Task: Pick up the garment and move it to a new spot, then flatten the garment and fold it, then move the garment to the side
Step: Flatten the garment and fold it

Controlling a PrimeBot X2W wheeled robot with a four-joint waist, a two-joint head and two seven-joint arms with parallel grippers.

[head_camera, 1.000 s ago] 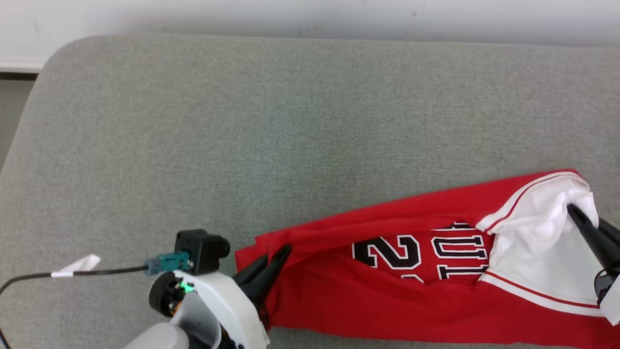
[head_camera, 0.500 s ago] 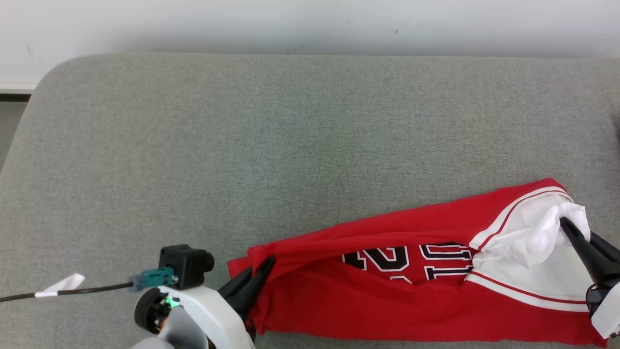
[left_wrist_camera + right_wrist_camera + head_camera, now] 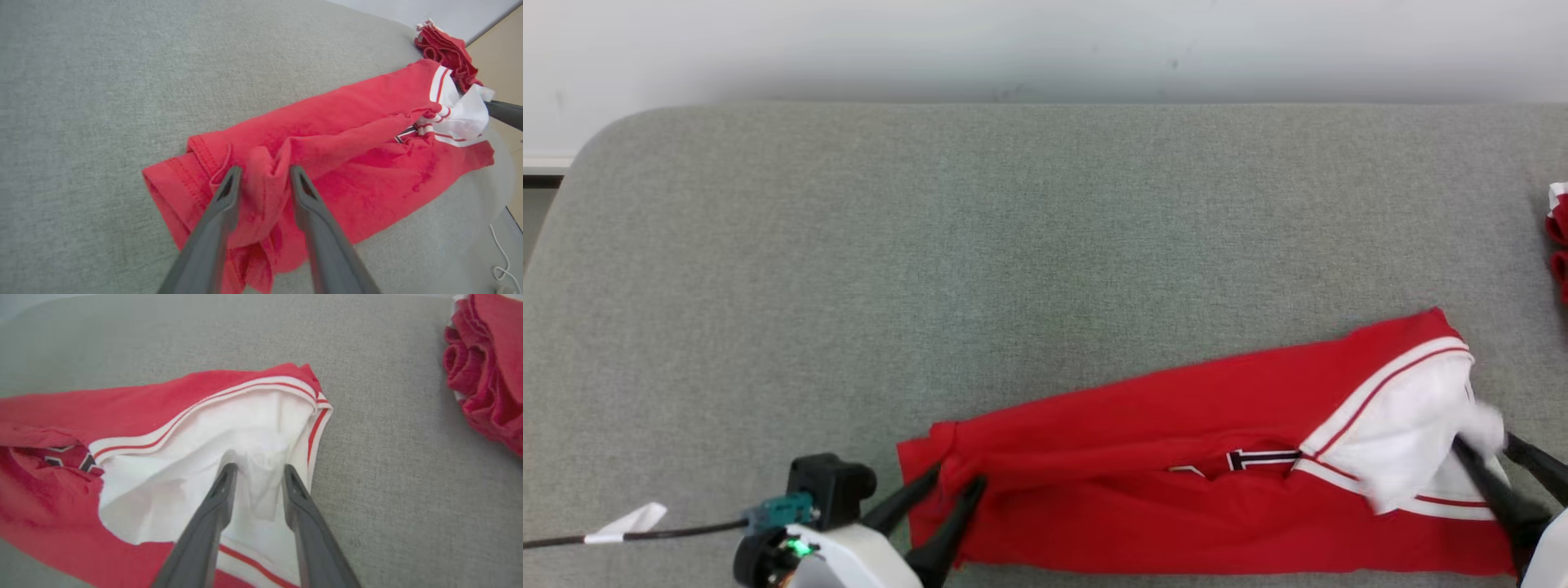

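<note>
In the head view the garment (image 3: 1176, 457) lies stretched along the lower right of the frame on the grey cushion (image 3: 1013, 245). The left gripper (image 3: 956, 475) is at its red hem end and the right gripper (image 3: 1485, 441) at its white-lined end, probably so the cloth lies long and flat for folding. In the left wrist view the jaws stand apart with a raised ridge of red cloth between them, not pinched. In the right wrist view the jaws are likewise apart, astride a white pucker, and a second red bundle (image 3: 486, 367) sits at the upper right, well apart.
</note>
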